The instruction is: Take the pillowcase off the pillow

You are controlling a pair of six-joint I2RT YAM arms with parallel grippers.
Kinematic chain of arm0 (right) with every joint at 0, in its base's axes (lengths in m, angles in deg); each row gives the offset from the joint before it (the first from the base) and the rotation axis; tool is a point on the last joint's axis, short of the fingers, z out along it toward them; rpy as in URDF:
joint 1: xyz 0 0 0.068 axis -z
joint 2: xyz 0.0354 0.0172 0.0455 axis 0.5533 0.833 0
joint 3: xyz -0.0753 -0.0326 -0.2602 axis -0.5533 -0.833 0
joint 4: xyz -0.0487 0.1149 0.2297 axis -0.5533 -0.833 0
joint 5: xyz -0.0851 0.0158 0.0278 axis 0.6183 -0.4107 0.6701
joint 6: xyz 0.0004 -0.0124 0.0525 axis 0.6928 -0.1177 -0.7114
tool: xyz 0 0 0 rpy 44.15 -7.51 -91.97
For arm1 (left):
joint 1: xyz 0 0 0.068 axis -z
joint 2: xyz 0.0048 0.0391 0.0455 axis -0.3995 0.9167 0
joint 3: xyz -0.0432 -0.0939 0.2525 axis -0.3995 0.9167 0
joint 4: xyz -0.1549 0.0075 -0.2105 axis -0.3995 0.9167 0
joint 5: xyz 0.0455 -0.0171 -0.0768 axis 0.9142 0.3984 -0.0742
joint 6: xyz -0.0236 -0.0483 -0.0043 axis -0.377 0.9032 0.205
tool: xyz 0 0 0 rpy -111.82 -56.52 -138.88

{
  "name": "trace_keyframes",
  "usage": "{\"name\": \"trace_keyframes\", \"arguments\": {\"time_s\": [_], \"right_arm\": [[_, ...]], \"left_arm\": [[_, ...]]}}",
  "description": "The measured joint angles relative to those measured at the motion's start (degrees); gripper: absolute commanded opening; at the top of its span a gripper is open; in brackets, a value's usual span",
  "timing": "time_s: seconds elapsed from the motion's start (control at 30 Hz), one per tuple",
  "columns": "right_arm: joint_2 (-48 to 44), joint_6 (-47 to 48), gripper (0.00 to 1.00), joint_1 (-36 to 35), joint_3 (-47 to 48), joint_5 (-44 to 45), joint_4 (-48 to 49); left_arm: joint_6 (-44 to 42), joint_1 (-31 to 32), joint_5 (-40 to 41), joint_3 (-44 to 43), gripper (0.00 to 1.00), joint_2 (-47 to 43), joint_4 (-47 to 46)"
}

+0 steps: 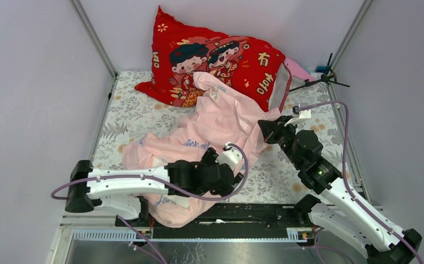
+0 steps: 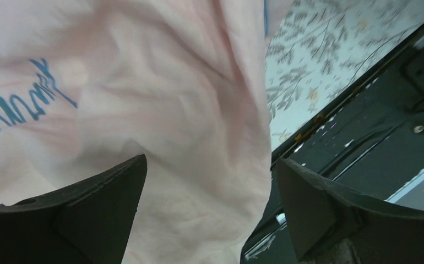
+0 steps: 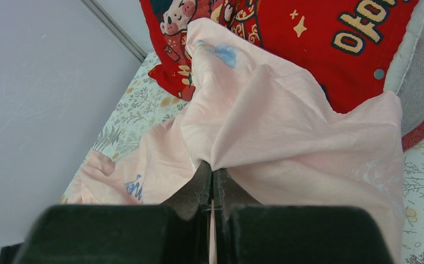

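The pale pink pillowcase lies crumpled across the middle of the floral table mat, its far end resting against the red cushion. The pillow is that red cushion; it is not inside the fabric. My right gripper is shut on a fold of the pillowcase, which bunches at the gripper's closed fingertips. My left gripper is open low over the pillowcase's near part. In the left wrist view the pink fabric fills the gap between the spread fingers of the gripper.
A big red cartoon-printed cushion leans against the back wall and also shows in the right wrist view. A black rail runs along the near edge, close to my left fingers. A small black stand sits at the back right.
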Motion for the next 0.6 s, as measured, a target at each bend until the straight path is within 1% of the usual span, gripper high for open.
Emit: {"name": "trace_keyframes", "arguments": {"time_s": [0.1,0.13,0.17,0.23,0.27,0.3,0.33,0.37,0.47,0.5,0.53,0.6], "right_arm": [[0.02,0.07,0.02,0.0,0.0,-0.11,0.0],[0.02,0.11,0.02,0.0,0.0,-0.22,0.0],[0.02,0.15,0.02,0.0,0.0,-0.44,0.0],[0.02,0.24,0.03,0.0,0.0,-0.55,0.0],[0.02,0.26,0.05,0.0,0.0,-0.57,0.0],[0.02,0.28,0.09,0.0,0.0,-0.59,0.0],[0.02,0.35,0.13,0.0,0.0,-0.61,-0.02],[-0.02,0.46,0.22,0.0,0.0,-0.61,-0.04],[-0.63,0.61,0.58,0.0,0.0,-0.61,-0.04],[-1.09,0.46,0.68,0.04,0.0,-0.61,-0.04],[-1.68,0.52,0.74,0.04,0.0,-0.59,-0.04],[-3.43,0.66,0.8,0.04,-0.09,-0.39,-0.11]], "left_arm": [[1.16,0.74,-0.02,0.42,0.98,2.38,1.84],[1.97,0.85,0.13,0.96,0.92,2.78,2.36],[2.71,0.87,0.42,1.4,0.82,2.93,2.73],[4.79,0.85,1.62,2.34,0.54,3.32,4.33],[5.86,0.81,2.36,2.58,0.4,3.65,5.11],[6.49,0.68,3.45,2.6,0.25,4.2,6.05],[7.69,0.61,4.02,2.6,0.07,4.57,6.47],[8.39,0.46,4.83,2.6,0.0,4.92,6.99],[9.55,-0.04,6.08,2.56,0.0,5.27,7.43],[9.57,-0.22,6.19,2.54,0.0,5.27,7.28],[9.46,-0.48,6.16,2.54,0.0,5.27,6.86],[8.44,-1.25,5.49,2.54,0.0,5.2,5.57]]}}
